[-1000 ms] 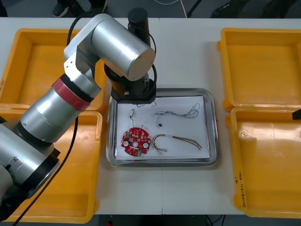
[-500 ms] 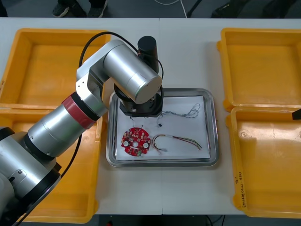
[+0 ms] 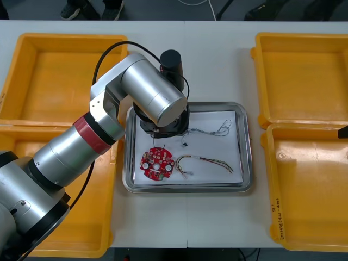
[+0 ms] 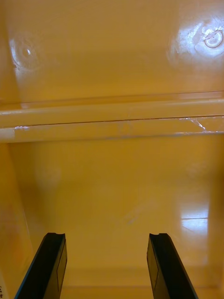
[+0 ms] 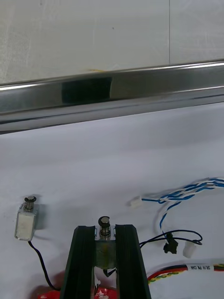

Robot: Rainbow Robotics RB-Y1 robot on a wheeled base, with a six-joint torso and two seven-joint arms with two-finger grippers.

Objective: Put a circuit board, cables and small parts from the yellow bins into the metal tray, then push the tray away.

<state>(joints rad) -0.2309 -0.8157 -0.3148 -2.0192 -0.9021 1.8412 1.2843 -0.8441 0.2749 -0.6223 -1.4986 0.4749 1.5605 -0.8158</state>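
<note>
Left gripper (image 5: 106, 236) pinches a small metal part (image 5: 104, 222) over the metal tray (image 3: 187, 188), in its 10 o'clock corner. Circuit board (image 3: 157, 162) lies at the gripper's 6 o'clock. Right gripper (image 4: 106, 266) is spread over a yellow bin (image 4: 112, 187).

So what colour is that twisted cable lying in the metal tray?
Blue and white. The twisted cable shows best in the left wrist view.

We move the left gripper (image 5: 105, 228) in over the tray (image 3: 248, 157).
Pinching the carried part (image 5: 103, 221), it has slid from the tray's upper-left rim toward frame centre, and from above our arm now covers the loose part (image 5: 25, 223).
</note>
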